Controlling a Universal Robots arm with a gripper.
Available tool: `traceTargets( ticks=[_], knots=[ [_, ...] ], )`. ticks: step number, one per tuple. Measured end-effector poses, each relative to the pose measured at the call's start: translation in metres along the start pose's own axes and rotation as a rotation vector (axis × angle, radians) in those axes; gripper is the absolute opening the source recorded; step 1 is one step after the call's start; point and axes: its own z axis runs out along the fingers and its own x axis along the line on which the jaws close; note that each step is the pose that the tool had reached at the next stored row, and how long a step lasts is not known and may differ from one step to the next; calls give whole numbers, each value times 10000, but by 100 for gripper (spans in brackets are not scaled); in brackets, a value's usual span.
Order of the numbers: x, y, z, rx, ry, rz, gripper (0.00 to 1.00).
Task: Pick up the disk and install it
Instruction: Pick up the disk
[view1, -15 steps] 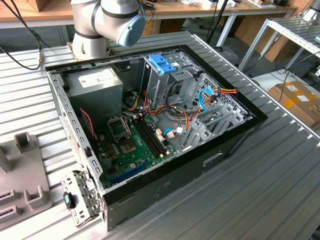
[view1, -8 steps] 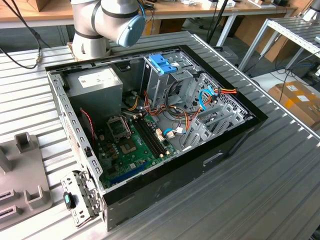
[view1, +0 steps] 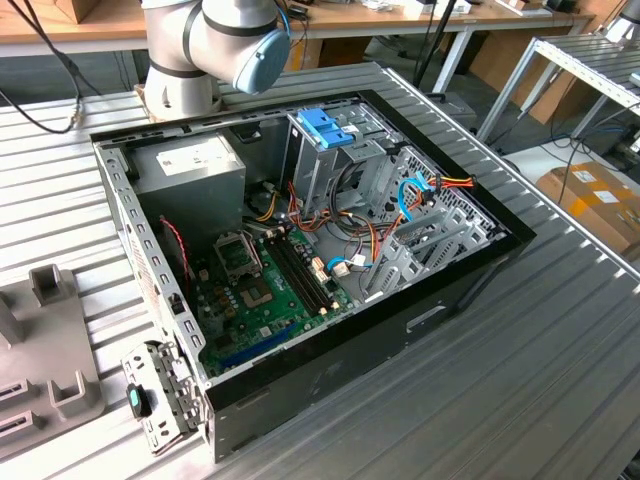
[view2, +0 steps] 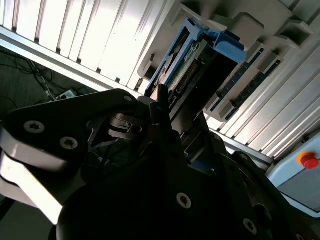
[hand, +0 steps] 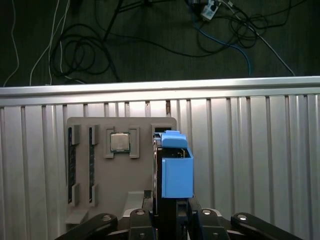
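Observation:
The disk (hand: 177, 167) stands on edge over the grey fixture (hand: 120, 200), with its light-blue side rail toward the first wrist camera. In the second wrist view the disk (view2: 200, 65) shows its dark casing, a row of connector pins and the blue rail. My gripper (hand: 170, 207) reaches up around the disk's near end, with dark fingers on both flat faces, and looks shut on it. The gripper (view2: 167, 107) sits just below the disk in the second wrist view. I cannot tell whether the disk still rests in the fixture's slot.
An open computer case (view1: 480, 270) lies on the ridged metal table (view1: 560, 380), with a drive cage topped by a blue latch (view1: 325, 128). The fixture (view1: 40, 340) sits at the exterior view's left. It also holds a processor (hand: 119, 141) and memory sticks (hand: 72, 165). The table edge (hand: 160, 89) lies beyond.

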Motion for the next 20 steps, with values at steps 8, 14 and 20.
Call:
traceTargets(
  ticks=[8,14,20],
  knots=[
    [-1,1,-125,0,0,0,35],
    [-2,2,-250,0,0,0,35],
    [-3,3,-410,1,0,0,35]
  ],
)
